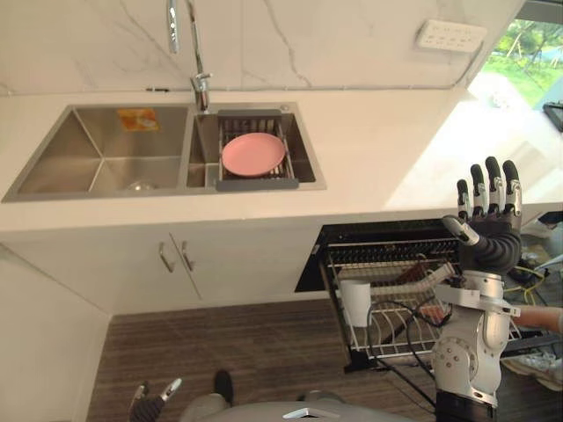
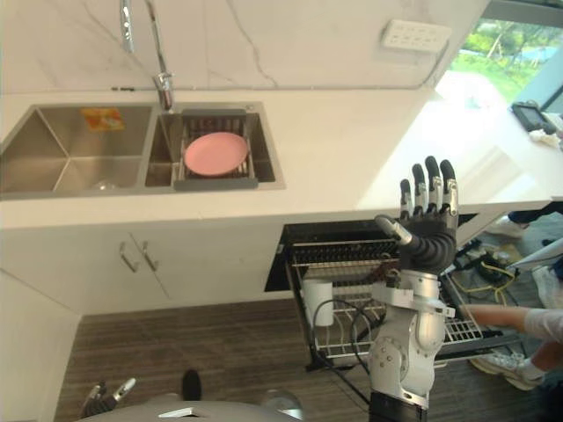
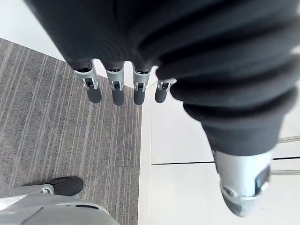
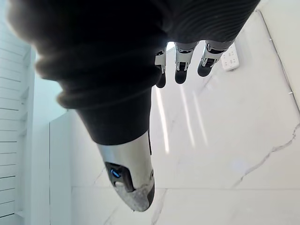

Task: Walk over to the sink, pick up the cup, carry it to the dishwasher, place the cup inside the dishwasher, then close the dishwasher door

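Observation:
A white cup (image 1: 355, 301) stands upright at the left front corner of the dishwasher's pulled-out wire rack (image 1: 398, 338), below the white counter. My right hand (image 1: 491, 246) is raised over the rack's right side, open, fingers straight and pointing up, holding nothing. In the right wrist view its fingers (image 4: 180, 61) stand straight against the marble wall. My left hand (image 1: 151, 403) hangs low at the lower left over the floor. Its fingers (image 3: 117, 89) are straight and empty. The dishwasher opening (image 1: 387, 233) is dark behind the rack.
A steel double sink (image 1: 106, 154) lies in the counter at the left, with a pink plate (image 1: 253, 153) on a drain rack in its right basin and a faucet (image 1: 198, 61) behind. A person's arm (image 2: 506, 318) reaches in beside the rack at the right.

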Robot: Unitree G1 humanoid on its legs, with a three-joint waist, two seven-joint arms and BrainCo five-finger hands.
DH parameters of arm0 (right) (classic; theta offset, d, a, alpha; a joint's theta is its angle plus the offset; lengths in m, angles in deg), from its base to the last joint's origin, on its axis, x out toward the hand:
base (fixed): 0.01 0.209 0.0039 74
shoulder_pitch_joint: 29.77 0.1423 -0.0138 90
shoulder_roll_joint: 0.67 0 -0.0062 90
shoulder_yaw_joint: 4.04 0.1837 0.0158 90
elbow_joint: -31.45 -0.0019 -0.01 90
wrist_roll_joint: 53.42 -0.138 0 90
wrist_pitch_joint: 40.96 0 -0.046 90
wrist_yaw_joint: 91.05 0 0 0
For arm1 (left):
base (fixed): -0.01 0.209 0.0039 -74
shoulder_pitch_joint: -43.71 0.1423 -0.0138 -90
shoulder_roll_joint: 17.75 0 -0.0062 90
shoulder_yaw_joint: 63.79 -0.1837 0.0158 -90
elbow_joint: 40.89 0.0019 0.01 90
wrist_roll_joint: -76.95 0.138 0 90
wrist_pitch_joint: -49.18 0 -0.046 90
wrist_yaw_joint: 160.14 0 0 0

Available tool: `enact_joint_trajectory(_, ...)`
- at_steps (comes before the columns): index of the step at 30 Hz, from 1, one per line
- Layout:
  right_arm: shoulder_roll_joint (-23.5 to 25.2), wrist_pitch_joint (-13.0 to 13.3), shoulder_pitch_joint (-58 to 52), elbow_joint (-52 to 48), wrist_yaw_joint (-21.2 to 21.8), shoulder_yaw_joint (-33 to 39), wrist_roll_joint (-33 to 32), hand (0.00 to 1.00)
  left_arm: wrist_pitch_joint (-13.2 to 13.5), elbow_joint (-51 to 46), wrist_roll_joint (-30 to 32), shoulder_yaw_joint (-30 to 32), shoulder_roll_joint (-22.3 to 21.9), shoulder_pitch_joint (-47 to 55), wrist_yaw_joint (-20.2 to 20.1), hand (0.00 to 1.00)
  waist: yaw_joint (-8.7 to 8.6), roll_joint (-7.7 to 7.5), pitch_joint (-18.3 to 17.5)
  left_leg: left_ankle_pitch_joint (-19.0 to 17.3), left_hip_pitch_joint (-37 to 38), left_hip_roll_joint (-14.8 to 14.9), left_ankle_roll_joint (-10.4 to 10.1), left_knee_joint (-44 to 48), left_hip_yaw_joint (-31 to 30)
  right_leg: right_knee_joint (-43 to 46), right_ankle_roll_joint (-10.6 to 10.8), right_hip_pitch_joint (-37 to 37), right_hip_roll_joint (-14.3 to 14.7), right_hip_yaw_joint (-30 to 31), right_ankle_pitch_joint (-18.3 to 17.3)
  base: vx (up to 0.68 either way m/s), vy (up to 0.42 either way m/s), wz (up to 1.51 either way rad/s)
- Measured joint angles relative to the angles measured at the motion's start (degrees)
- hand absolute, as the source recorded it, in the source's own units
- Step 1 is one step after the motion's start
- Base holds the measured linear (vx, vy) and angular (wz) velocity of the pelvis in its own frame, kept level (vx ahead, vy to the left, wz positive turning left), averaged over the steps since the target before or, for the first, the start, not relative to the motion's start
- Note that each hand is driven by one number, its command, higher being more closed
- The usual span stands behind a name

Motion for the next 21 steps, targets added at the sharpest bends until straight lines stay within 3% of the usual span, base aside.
enact_joint_trajectory(1,0.00,0.01,0.01,0.17,0.00,-0.03,0.00,0.00,0.01,-0.03,0.00,-0.05,-0.03,-0.04,-0.07,0.00,0.03,0.12,-0.22,-0.06,0.16,0.04,-0.06,0.00,0.06,-0.17,0.00,0.23,0.04,0.00,0.01,0.01,-0.024,-0.06)
enact_joint_trajectory(2,0.32,-1.08,0.77,3.89,-0.09,-2.87,0.06,0.00,0.21,-0.13,0.01,-1.55,1.00,-1.21,-0.37,0.00,0.77,-0.02,-0.56,-2.63,1.55,-2.75,1.46,-0.01,1.60,-5.34,0.76,4.03,-2.02,0.07,1.75,0.00,0.000,0.00)
enact_joint_trajectory(9,0.43,-1.07,0.76,3.88,-0.09,-2.89,0.06,0.00,0.15,-0.11,-0.44,-1.55,1.03,-1.20,-1.19,0.00,0.46,-0.05,-0.56,-2.65,1.69,-2.65,1.44,-0.01,2.05,-5.21,0.76,3.94,-1.98,0.49,1.77,0.00,0.000,-0.02)
enact_joint_trajectory(19,0.57,0.82,0.78,3.88,-2.28,-4.90,0.41,0.00,-2.21,2.12,-11.31,-0.19,0.62,-1.34,-8.49,0.00,0.74,0.27,-0.43,-2.59,3.43,-1.97,1.02,-0.01,2.43,-5.12,0.37,5.17,-1.16,1.90,1.65,-0.02,-0.010,-0.05)
enact_joint_trajectory(21,1.04,0.90,0.70,3.88,-3.56,-5.62,1.20,0.00,-2.23,2.36,-11.22,0.43,0.52,-1.31,-8.80,0.00,1.06,0.32,-0.40,-2.43,3.39,-1.82,0.83,-0.01,2.19,-5.02,0.53,5.18,-0.97,1.67,1.49,-0.04,-0.031,0.06)
